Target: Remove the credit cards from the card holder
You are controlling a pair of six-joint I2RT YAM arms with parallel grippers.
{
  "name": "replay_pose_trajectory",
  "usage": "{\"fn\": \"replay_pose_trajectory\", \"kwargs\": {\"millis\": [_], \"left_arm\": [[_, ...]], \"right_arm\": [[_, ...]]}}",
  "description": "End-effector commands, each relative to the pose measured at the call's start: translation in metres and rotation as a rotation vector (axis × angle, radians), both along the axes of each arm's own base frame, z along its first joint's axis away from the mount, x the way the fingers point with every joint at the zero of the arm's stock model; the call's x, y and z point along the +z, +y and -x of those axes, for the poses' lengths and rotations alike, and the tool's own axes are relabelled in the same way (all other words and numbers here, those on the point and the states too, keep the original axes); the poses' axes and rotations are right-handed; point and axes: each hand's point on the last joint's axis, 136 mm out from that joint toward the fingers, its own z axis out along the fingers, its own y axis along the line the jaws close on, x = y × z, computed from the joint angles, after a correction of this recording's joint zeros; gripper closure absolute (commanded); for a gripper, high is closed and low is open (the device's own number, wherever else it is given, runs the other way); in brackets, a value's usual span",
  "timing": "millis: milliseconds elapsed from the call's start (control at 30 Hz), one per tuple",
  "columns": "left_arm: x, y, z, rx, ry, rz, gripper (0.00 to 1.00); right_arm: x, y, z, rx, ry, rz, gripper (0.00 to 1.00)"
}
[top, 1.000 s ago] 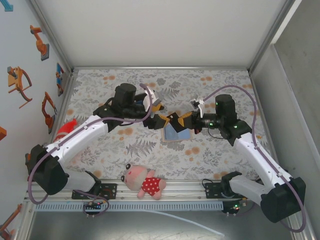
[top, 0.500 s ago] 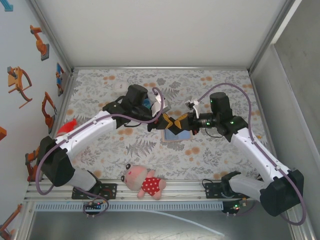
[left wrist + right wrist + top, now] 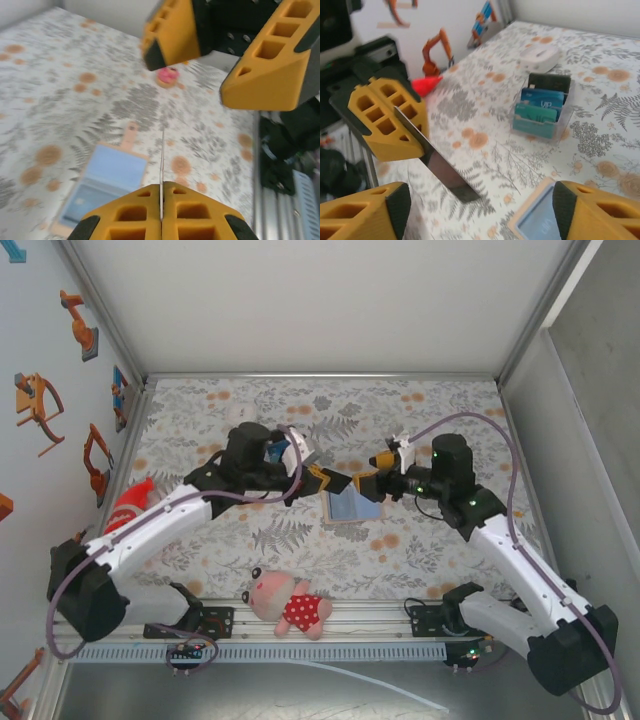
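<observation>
Card holder (image 3: 352, 506) is lying open on the table, inner faces up, with one card lifted out above it.
The left gripper (image 3: 162, 192) is pinching a credit card (image 3: 445, 167) by its edge high above the card holder (probably to carry it clear). The right gripper (image 3: 366, 482) is hanging beside that card, jaws spread and gripping nothing.

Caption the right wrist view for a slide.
Left hand pinches a dark card in front of the open right hand, above the open card holder on the floral table.
</observation>
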Motion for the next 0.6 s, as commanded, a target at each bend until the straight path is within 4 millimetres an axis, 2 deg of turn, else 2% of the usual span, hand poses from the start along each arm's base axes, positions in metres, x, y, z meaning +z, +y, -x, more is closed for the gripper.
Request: {"fn": "replay_pose_trajectory", "kwargs": {"millis": [0, 200, 300, 467, 567], "left_arm": [[0.044, 0.014, -0.030, 0.232, -0.089, 0.176, 1.00], [0.056, 0.026, -0.037, 0.360, -0.004, 0.356, 1.00], [0.059, 0.023, -0.037, 0.360, 0.051, 0.436, 1.00], [0.070, 0.012, -0.032, 0.288, 0.102, 0.514, 1.00], [0.071, 0.008, -0.033, 0.272, 0.113, 0.534, 1.00]], "right_arm": [[0.017, 0.000, -0.019, -0.112, 0.031, -0.165, 0.23], [0.029, 0.011, -0.026, -0.086, 0.105, -0.390, 0.22], [0.037, 0.018, -0.027, -0.037, 0.118, -0.468, 0.23], [0.039, 0.029, -0.035, 0.013, 0.154, -0.498, 0.31], [0.047, 0.035, -0.034, 0.068, 0.146, -0.530, 0.34]]}}
